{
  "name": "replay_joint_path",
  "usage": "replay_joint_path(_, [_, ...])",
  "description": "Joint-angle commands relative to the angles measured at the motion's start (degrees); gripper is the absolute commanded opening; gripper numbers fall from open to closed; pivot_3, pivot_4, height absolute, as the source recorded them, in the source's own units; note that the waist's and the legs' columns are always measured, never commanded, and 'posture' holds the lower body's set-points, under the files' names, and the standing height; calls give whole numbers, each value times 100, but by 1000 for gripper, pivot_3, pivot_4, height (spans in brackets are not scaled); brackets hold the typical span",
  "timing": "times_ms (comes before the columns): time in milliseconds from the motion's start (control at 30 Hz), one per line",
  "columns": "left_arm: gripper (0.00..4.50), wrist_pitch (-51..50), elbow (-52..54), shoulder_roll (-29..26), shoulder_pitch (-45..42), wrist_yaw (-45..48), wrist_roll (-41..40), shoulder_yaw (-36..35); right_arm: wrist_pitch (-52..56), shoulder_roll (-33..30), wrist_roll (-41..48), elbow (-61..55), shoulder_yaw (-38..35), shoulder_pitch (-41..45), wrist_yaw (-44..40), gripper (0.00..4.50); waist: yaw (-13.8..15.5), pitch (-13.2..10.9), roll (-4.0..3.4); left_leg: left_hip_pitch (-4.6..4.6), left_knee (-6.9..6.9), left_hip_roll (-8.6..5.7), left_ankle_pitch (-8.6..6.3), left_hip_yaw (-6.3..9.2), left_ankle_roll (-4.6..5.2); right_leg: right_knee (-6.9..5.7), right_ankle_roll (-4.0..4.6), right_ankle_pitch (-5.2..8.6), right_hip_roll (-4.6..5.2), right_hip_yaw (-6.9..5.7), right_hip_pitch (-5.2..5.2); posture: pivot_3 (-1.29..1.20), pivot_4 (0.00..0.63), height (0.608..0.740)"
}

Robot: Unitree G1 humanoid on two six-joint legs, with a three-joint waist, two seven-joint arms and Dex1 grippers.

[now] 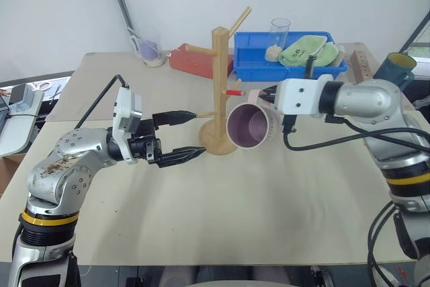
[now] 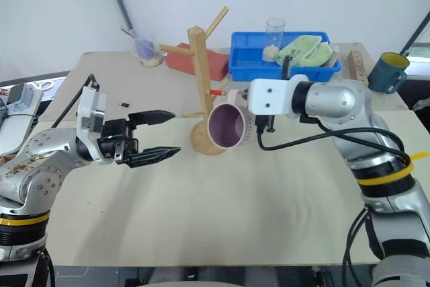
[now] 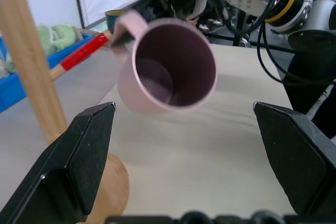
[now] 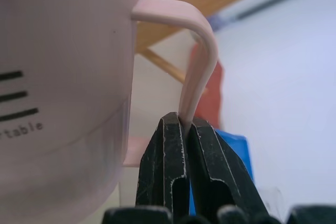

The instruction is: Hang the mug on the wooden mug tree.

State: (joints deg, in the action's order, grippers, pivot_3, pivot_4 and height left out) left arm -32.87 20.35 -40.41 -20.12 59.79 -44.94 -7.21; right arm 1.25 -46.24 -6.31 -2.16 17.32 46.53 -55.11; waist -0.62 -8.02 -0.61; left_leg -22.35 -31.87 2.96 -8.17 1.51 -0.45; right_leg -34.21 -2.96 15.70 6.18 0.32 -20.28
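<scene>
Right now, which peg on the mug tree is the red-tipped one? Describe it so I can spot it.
Find the mug tree mid-table, before the blue tray. Halfway up its post, a short peg points toward the mug in the right gripper. It alone has a red tip; the others are plain wood.

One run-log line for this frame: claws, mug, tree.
right claw: shut on mug handle | mug: airborne, tipped sideways beside wooden mug tree, not hung | left claw: open, empty

Mug (image 4: pixel 63 77) cut off by frame edge, lettering partly cropped; mug tree (image 3: pixel 31 77) top and base cropped.
</scene>
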Motion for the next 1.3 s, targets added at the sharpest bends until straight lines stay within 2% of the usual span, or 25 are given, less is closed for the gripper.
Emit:
replay_joint_path(33, [4500,-28,211,-71,46,-63,-115,-176,-399,136,-130,414,-38,471,-125,49,-10,0,-1,1,0,0,1,0,0,0,-7,-4,-3,7,0,0,150,712])
replay_joint_path(200, [4500,-43,348,-84,176,-173,-113,-232,-716,345,-138,751,-52,788,-280,49,-27,1,-2,14,2,1,0,-1,-2,0,-10,-5,-15,28,-1,0,150,712])
replay_joint_path(467, [4500,-51,447,-63,227,-313,-119,-235,-608,522,-14,563,-133,892,-533,49,-22,1,-2,19,1,2,-19,-1,-32,-18,6,2,-20,34,-6,0,150,712])
replay_joint_path(800, [4500,-15,400,-28,152,-318,-85,-162,-284,932,-604,925,39,1214,-241,49,-23,1,-2,31,1,2,-21,-1,-36,-71,11,3,-22,40,-23,0,150,712])
replay_joint_path(1033, [4500,-185,303,215,-66,-733,-395,-366,-243,1091,-719,1022,131,1313,-306,49,-23,2,-3,30,1,2,-16,0,-29,-76,11,3,-27,44,-25,0,150,712])
replay_joint_path(1300, [4500,-269,319,273,-186,-1050,-440,-414,-182,1104,-577,984,-33,1318,-348,2801,-27,2,-3,37,1,4,-16,5,-29,-78,10,3,-37,51,-23,0,150,712])
